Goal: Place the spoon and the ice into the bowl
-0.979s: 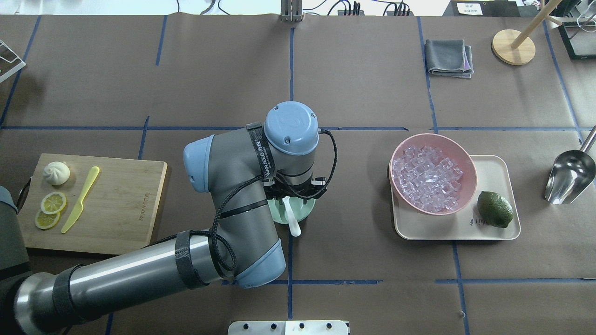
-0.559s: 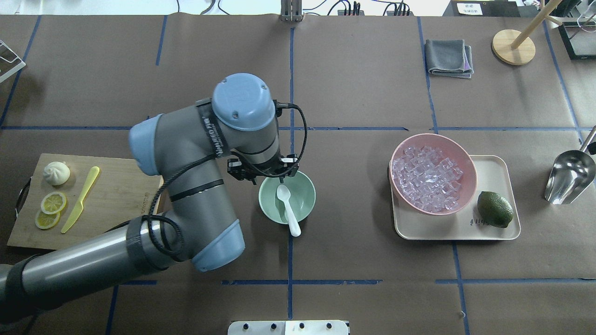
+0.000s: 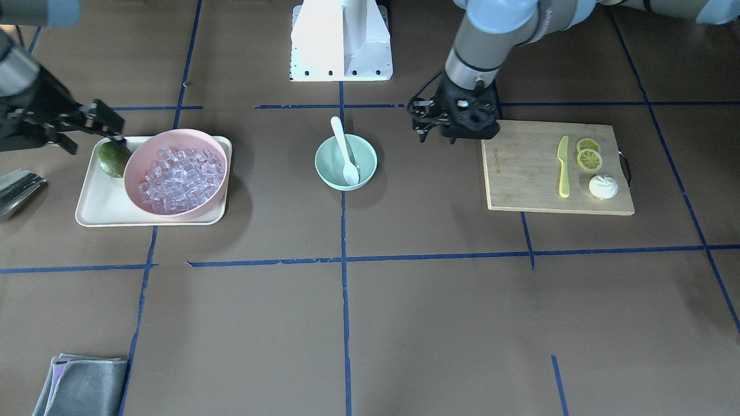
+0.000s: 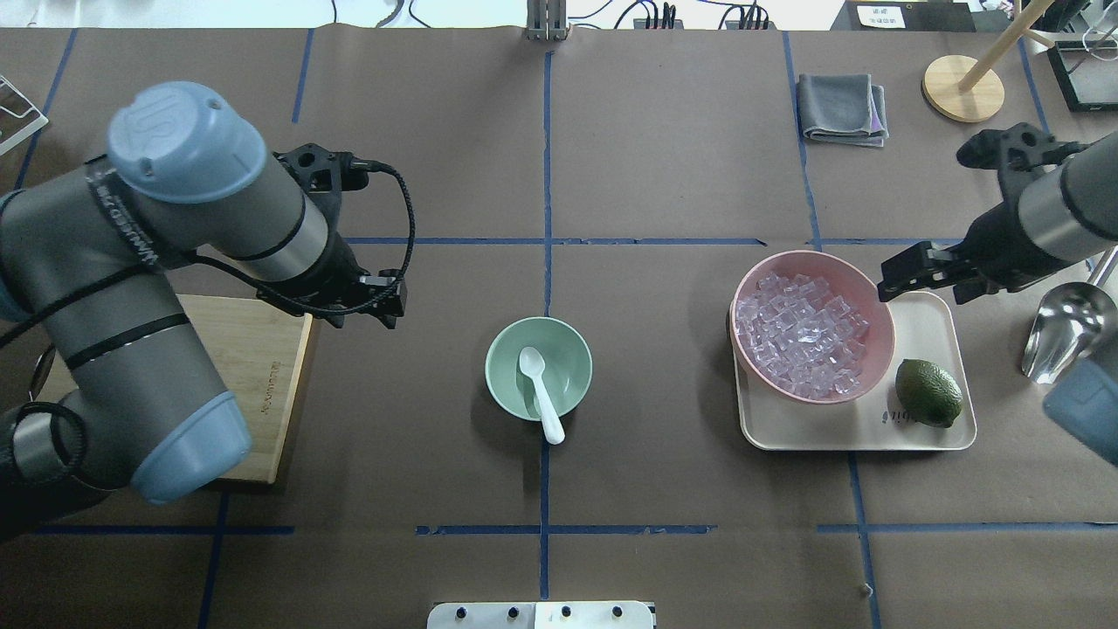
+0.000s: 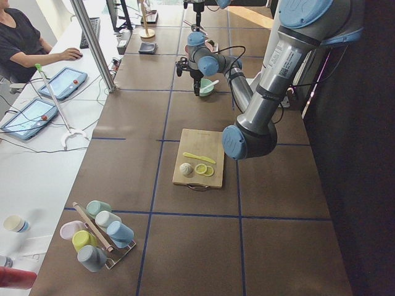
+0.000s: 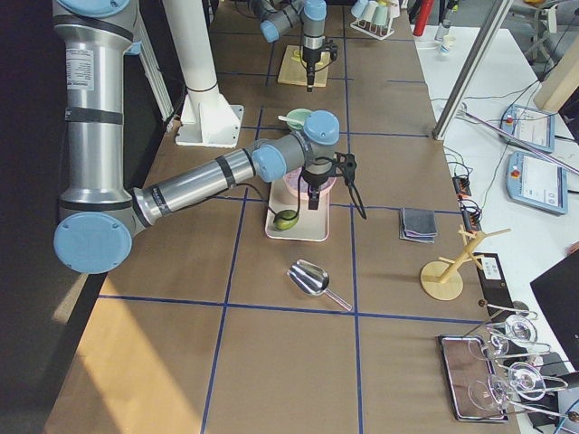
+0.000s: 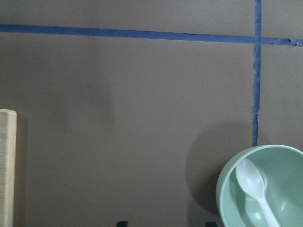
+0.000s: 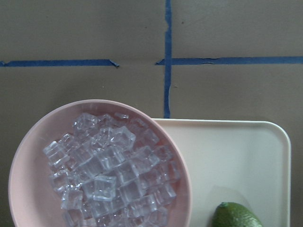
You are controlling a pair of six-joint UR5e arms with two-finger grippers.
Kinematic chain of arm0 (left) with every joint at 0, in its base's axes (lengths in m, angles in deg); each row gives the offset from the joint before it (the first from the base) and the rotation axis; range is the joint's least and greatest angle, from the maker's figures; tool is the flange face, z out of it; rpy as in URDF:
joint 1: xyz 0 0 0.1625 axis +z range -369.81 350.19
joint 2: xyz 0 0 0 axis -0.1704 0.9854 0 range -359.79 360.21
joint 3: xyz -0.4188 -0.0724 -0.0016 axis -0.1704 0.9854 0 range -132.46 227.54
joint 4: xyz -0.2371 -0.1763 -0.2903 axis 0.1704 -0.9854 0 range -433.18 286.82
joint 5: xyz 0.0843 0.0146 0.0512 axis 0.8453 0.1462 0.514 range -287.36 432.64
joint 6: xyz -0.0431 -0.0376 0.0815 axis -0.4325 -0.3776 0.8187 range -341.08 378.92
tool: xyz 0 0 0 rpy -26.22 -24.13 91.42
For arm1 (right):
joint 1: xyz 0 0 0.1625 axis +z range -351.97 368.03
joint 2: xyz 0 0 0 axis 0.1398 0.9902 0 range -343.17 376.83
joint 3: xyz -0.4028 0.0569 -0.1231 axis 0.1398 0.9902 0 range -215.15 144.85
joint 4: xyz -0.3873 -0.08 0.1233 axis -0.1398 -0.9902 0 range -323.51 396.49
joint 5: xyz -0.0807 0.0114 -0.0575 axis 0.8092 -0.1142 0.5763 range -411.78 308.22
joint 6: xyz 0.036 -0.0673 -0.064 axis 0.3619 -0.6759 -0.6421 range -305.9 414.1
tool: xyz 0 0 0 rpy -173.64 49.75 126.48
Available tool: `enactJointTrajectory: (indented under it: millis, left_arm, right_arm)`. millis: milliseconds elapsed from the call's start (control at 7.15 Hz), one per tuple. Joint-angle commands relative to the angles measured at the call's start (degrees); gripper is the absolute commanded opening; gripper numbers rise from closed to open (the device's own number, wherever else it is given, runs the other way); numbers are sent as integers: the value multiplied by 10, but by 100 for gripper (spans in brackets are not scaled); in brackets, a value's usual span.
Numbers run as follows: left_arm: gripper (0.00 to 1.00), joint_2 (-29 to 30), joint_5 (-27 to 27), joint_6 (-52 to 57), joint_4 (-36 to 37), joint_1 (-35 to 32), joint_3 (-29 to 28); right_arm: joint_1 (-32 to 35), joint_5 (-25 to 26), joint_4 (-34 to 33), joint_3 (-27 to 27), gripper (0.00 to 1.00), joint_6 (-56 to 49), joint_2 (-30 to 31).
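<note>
White spoon [image 4: 541, 395]: the scoop is down inside the bowl. The handle leans on the near rim and projects past it.
Green bowl [image 4: 569, 360]: stands at table centre, on a blue tape line. No ice shows in it.
Ice [image 4: 803, 336]: clear cubes piled in the pink bowl [image 4: 884, 325], which sits on a cream tray [image 4: 926, 424] beside a lime [image 4: 928, 393]. The pile is well apart from the green bowl.
Left gripper [image 4: 362, 311]: hovers over bare table between the cutting board [image 3: 520, 173] and the green bowl. The wrist view shows two fingertips set wide, with nothing between them.
Right gripper [image 4: 917, 278]: hovers over the tray's far edge, just beside the pink bowl's rim. Its fingers are wide open, and nothing shows in it.
Metal scoop [image 4: 1070, 328]: lies on the table beyond the tray, on the robot's right.
Step in hand: spoon placement is judged complete. Ice transfer is judged to be starting, with the right arm.
Next move: probably a descent into the pile and a firm pinch, since glossy cubes likely slip. Then a carry to the green bowl and a release clear of the spoon handle.
Writing: white lettering on the left arm's black strap, a burnt-in mark at the board's edge, and small print on the tray near the lime. All are too small to read.
</note>
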Motion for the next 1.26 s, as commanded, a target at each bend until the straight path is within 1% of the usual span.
enactJointTrajectory:
  millis: [0,140,420,559,699,839,1119]
  left_arm:
    - [64,-39,-16,29,-1,-19,30]
    - [64,-39,-15,28,-1,-17,30]
    - [64,-39,-15,29,-1,-17,27]
    - [65,-40,-16,29,-2,-17,27]
    - [65,-40,-16,29,-3,-17,25]
    - [65,-40,-15,29,-3,-17,25]
    - [65,-40,-16,29,-4,-16,25]
  right_arm:
    - [-74,64,4,30,99,41,-41]
    - [-96,81,7,37,98,64,-54]
    - [-106,84,8,72,96,65,-82]
    - [-110,87,8,76,95,65,-82]
    - [-111,87,8,76,87,67,-82]
    - [-112,87,8,81,82,67,-82]
    - [-112,87,8,87,81,67,-83]
